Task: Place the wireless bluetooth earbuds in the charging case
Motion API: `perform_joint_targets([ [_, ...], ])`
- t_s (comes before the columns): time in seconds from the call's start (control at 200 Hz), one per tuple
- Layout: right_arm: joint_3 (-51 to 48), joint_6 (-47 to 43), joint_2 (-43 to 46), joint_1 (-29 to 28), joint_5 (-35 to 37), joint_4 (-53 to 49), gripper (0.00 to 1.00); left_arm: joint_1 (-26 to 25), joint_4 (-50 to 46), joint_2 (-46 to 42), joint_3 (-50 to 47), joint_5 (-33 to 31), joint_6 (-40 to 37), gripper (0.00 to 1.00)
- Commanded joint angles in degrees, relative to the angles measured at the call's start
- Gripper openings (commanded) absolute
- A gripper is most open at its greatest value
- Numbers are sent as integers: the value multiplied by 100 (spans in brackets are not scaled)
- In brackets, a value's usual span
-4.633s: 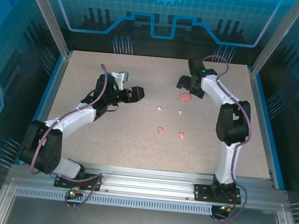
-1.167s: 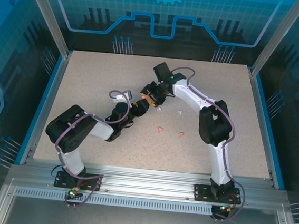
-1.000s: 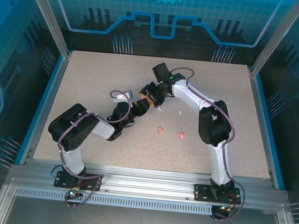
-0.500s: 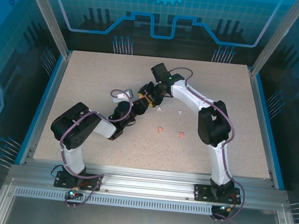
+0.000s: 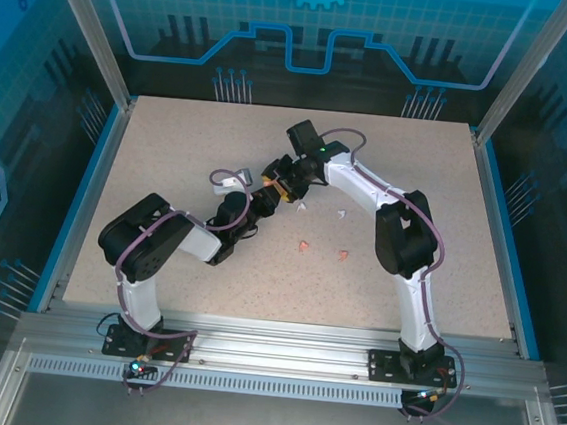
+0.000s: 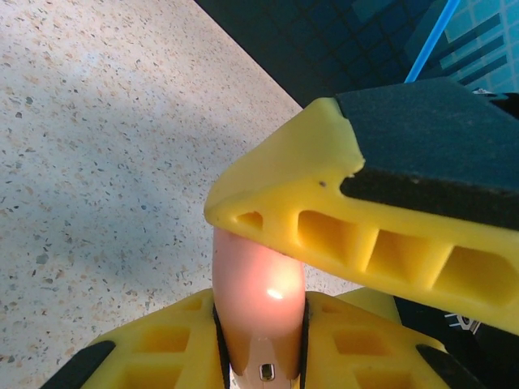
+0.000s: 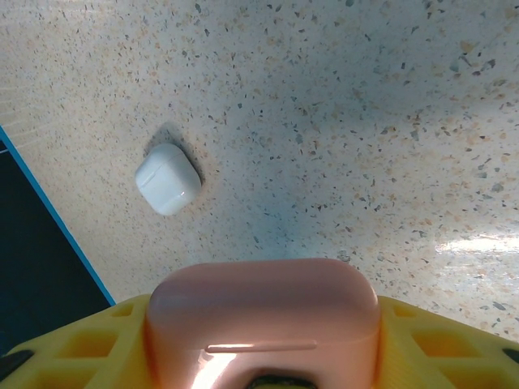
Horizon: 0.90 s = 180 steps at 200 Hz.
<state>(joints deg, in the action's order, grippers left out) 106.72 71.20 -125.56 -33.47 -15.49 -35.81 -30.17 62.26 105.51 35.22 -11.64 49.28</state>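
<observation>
A salmon-pink charging case (image 5: 277, 186) hangs above the table's middle, closed, with both grippers on it. My left gripper (image 5: 264, 200) comes from the lower left and is shut on the case's broad faces (image 6: 259, 300). My right gripper (image 5: 288, 175) comes from the upper right and is shut across the case's wide body (image 7: 263, 316); one of its yellow fingers (image 6: 365, 235) crosses over the case in the left wrist view. Two white earbuds (image 5: 302, 207) (image 5: 342, 214) and two pink earbuds (image 5: 303, 245) (image 5: 344, 256) lie loose on the table to the right.
A closed white case (image 7: 168, 178) lies on the speckled table (image 5: 171, 131) near a blue edge strip (image 7: 49, 211). Blue rails and clear walls border the table on the left and right.
The left gripper's fingers have closed on the pink case that the right gripper holds. Several seconds ago the arms were apart and the case lay on the table.
</observation>
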Motion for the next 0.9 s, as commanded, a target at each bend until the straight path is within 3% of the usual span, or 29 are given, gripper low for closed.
perform_joint_targets([
  [0.0, -53, 107, 128, -70, -203, 23, 53, -32, 150, 110, 143, -78, -61, 9],
  [0.08, -29, 113, 143, -64, -215, 81, 58, -29, 140, 101, 134, -65, -26, 2],
  [0.185, 183, 103, 151, 43, -235, 225, 81, -32, 88, 57, 117, 7, 50, 0],
  [0.25, 553, 32, 96, 162, -262, 174, 91, -31, 38, 14, 108, 138, 91, 0],
  [0.37, 1355, -246, -13, 425, -236, -194, 96, -31, -223, -175, 125, 468, 96, 0],
  [0.46, 1420, -522, 131, 683, -219, -386, 96, -22, -698, -465, 182, 876, 10, 0],
  [0.565, 665, -947, 694, 1031, -207, -215, 96, 45, -1599, -967, 337, 1533, -293, 0],
  [0.735, -1562, -1433, 1988, 1580, -206, 749, 96, 278, -2875, -1668, 553, 2678, -886, 0],
  [0.895, -2857, -2012, 2645, 1763, -422, 1402, 96, 405, -3395, -2094, 630, 3307, -1314, 0],
])
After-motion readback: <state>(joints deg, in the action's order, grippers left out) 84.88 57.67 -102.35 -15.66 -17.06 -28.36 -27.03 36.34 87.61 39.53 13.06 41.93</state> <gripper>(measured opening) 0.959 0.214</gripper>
